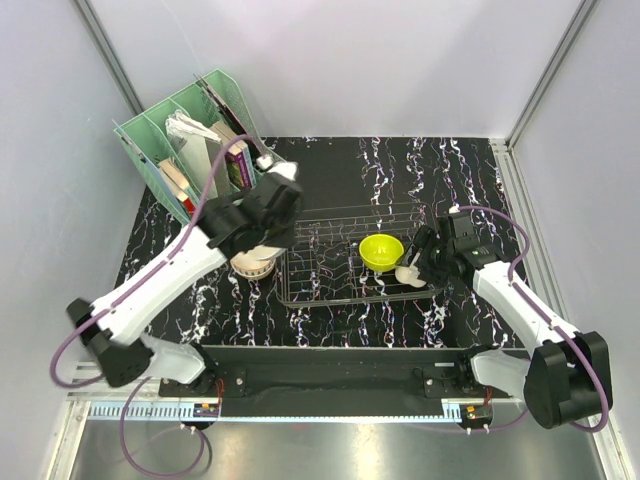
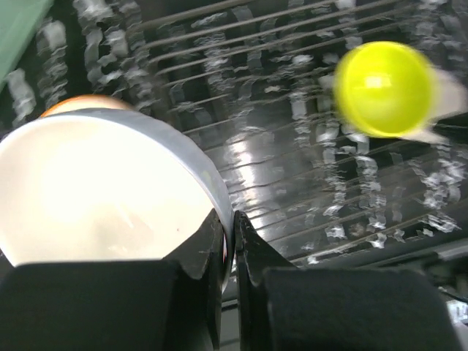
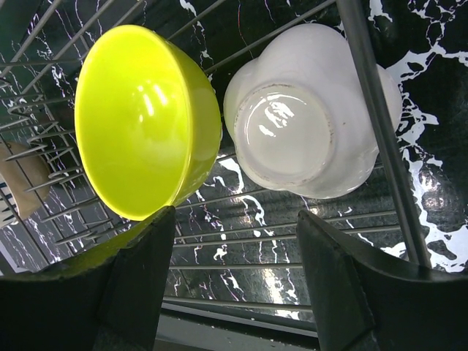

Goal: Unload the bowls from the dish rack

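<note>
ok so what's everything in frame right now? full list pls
yellow-green bowl: 1, bright yellow-green, tilted in the right half of the rack
rack white bowl: 1, white, next to the yellow-green one, base facing the right wrist camera
held white bowl: 1, white/cream, just left of the rack
tan bowl: 1, patterned side and part of the inside show, under the held bowl
dish rack: 1, dark wire, mid-table
file organiser: 1, mint green, far-left corner
books: several, mixed colours, in the organiser; count unclear
table: 1, black with white marbling
left gripper: 1, black, pinching the held bowl's rim
right gripper: 1, black, open, at the two rack bowls
</note>
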You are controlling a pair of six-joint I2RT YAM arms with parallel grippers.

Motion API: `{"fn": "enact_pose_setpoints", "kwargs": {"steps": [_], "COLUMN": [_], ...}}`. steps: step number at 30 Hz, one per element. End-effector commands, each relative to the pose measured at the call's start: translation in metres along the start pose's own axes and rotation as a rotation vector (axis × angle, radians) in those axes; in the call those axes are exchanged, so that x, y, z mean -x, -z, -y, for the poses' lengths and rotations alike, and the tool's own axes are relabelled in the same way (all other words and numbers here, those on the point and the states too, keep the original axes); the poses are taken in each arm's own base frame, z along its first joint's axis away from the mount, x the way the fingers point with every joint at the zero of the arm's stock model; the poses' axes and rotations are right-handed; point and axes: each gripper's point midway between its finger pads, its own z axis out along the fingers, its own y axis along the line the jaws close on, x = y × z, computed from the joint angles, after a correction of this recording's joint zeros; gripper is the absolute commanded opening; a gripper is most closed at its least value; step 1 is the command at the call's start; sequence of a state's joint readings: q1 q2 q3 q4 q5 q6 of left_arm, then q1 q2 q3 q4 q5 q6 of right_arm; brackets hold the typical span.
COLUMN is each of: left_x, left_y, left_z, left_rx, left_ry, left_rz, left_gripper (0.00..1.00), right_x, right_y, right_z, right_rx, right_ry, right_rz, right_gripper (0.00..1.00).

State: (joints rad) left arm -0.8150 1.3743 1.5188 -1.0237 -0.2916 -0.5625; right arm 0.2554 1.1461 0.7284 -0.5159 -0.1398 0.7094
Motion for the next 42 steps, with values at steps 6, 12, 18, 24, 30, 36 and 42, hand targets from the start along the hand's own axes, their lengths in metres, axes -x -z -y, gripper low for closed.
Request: {"fn": "enact_pose_setpoints", "kwargs": {"steps": [6, 12, 18, 24, 30, 36, 42], "left_x": [-0.007, -0.027, -0.078, -0.097, -0.122, -0.150, -0.167], "left_y": [-0.003, -0.006, -0.007, -0.001, -0.010, -0.032, -0.055], "left_z": [-0.091, -0.102, -0.111, -0.115, -0.097, -0.085, -0.077], "left_rx": [0.286, 0.345, 0.326, 0.303, 0.228, 0.222, 0.198], "left_ry": [0.023, 0.043, 0.095, 0.119, 0.103, 0.106, 0.123], "left_rz": [0.018, -0.041, -0.127, -0.144, -0.235, -0.303, -0.341], "left_gripper": [0.00, 0.00, 0.00, 0.00, 0.00, 0.00, 0.00], "right_x": [-0.005, -0.007, -0.012, -0.007, -0.005, -0.005, -0.001], "right_y": [0.010, 0.016, 0.016, 0.016, 0.016, 0.018, 0.023], "right_z": [0.012, 0.024, 0.031, 0.030, 0.028, 0.026, 0.024], "right_rx": [-0.042, -0.083, -0.098, -0.104, -0.100, -0.086, -0.077], "right_ry": [-0.058, -0.091, -0.112, -0.106, -0.110, -0.107, -0.092], "right_rz": [0.012, 0.045, 0.053, 0.064, 0.070, 0.070, 0.092], "right_gripper": [0.75, 0.74, 0.75, 0.75, 0.76, 0.76, 0.76]}}
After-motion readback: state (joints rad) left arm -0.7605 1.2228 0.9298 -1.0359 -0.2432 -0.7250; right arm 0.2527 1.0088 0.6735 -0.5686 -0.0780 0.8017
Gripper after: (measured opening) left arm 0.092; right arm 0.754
